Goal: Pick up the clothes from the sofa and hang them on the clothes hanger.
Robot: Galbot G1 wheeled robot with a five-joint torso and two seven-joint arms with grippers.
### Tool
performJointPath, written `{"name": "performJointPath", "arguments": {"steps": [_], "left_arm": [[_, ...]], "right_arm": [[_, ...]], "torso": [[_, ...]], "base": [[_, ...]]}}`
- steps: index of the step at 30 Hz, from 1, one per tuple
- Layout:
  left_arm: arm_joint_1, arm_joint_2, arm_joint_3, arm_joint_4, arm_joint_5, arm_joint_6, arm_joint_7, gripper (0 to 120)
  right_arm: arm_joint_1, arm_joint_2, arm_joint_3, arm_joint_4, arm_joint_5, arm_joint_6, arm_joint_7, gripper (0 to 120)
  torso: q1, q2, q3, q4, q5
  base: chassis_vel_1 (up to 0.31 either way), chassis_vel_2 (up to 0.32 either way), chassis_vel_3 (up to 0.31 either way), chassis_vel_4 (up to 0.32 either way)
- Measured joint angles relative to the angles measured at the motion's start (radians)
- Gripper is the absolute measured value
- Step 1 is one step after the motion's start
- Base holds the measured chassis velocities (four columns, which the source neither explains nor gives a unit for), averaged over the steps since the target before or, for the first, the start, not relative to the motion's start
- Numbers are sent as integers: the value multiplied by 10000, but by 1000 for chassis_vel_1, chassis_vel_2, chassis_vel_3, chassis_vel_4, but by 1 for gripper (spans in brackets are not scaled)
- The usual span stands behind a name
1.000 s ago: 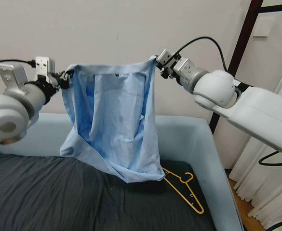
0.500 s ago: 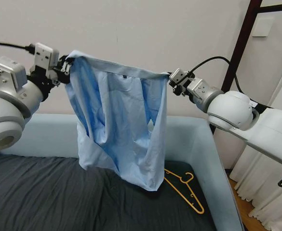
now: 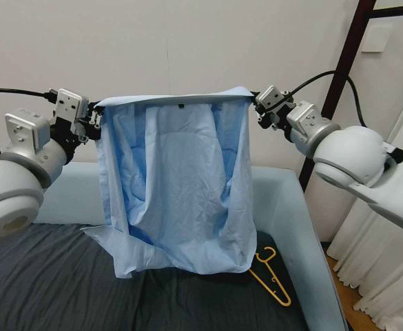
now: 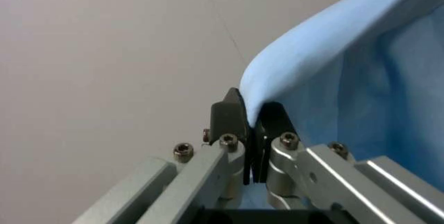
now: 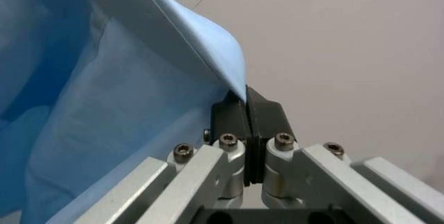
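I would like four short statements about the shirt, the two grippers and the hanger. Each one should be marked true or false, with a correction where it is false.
1. The left gripper and the right gripper are each shut on the top edge of the blue shirt. True.
2. The yellow hanger is hooked into the shirt. False: it lies on the sofa cushion, by the shirt's lower corner on the robot's right.
3. The shirt lies crumpled on the sofa. False: it hangs spread wide between the two grippers.
4. The shirt's top edge runs nearly level between the grippers. True.
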Motion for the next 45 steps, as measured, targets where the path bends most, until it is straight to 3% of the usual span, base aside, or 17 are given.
{"name": "performJointPath", "arguments": {"steps": [5, 8, 9, 11, 13, 14, 17, 19, 25, 29, 30, 33, 35, 36, 41, 42, 45], "left_arm": [[570, 789, -767, -1313, 73, 274, -914, 0], [909, 1137, -1205, -1816, -356, 580, -1490, 0], [932, 1104, -1299, -1874, -527, 660, -1625, 0], [939, 1017, -1322, -1888, -570, 691, -1650, 0], [986, 705, -1212, -1904, -371, 709, -1600, 0], [1027, 693, -1152, -1907, -320, 708, -1598, 0], [1064, 595, -1088, -1908, -389, 731, -1600, 0], [1041, 334, -979, -1895, -408, 807, -1634, 0], [1238, -148, -334, -1785, -499, 1134, -1637, 0], [1507, -1321, 530, -1445, -1414, 1668, -1601, 0], [1507, -1321, 530, -1445, -1414, 1668, -1601, 0], [1564, -2322, 1935, -367, -1583, 1816, -1777, 0], [1520, -3157, 2786, 822, -1556, 1847, -1980, 0], [1520, -3157, 2786, 822, -1556, 1847, -1980, 0], [1327, -5186, 3442, 3613, -586, 1825, -2152, 0], [1327, -5186, 3442, 3613, -586, 1825, -2152, 0], [1251, -5783, 3470, 4735, 287, 1641, -1957, 0]], "right_arm": [[-303, -1208, 1053, 1529, 714, -352, -49, 0], [-1418, -2349, 2750, 2619, 1173, -456, -282, 0], [-2108, -2856, 3605, 2991, 1303, -415, -403, 0], [-2479, -3205, 3959, 3218, 1436, -381, -427, 0], [-3360, -4612, 4618, 3829, 2063, -136, -319, 0], [-3460, -4934, 4711, 3915, 2219, -53, -267, 0], [-3499, -5125, 4769, 3931, 2341, -6, -238, 0], [-3596, -4975, 4644, 3928, 2366, -6, -170, 0], [-3862, -4285, 3887, 3709, 2728, -103, 83, 0], [-3647, -2985, 2031, 2980, 3146, -48, 305, 0], [-3647, -2985, 2031, 2980, 3146, -48, 305, 0], [-3638, -1709, 558, 1829, 2867, 100, 612, 0], [-3738, -701, -41, 826, 2721, 128, 883, 0], [-3738, -701, -41, 826, 2721, 128, 883, 0], [-3798, 1322, -924, -1976, 2042, 262, 995, 0], [-3798, 1322, -924, -1976, 2042, 262, 995, 0], [-3800, 2223, -1112, -3442, 878, 603, 622, 0]], "torso": [[1, 0, -2, 1, 1], [-2, 1, -2, -1, 2], [0, 1, -2, 1, 3], [-2, 2, -3, 4, 4], [-2, 1, -3, -15, -9], [-2, 2, -3, -14, -8], [-2, 2, -4, -13, -1], [-2, 2, -2, 4, -6], [0, 0, 1, -1, -5], [-1, 1, 1, -4, -2], [-1, 1, 1, -4, -2], [0, -1, 2, 0, -3], [3, -2, 4, 0, -6], [3, -2, 4, 0, -6], [4, -3, 5, -4, -9], [4, -3, 5, -4, -9], [3, -3, 3, -10, -3]], "base": [[0, 0, 0, 0], [0, 0, 0, 0], [0, 0, 0, 0], [0, 0, 0, 0], [0, 0, 0, 0], [0, 0, 0, 0], [0, 0, 0, 0], [0, 0, 0, 0], [0, 0, 0, 0], [0, 0, 0, 0], [0, 0, 0, 0], [0, 0, 0, 0], [0, 0, 0, 0], [0, 0, 0, 0], [0, 0, 0, 0], [0, 0, 0, 0], [0, 0, 0, 0]]}}
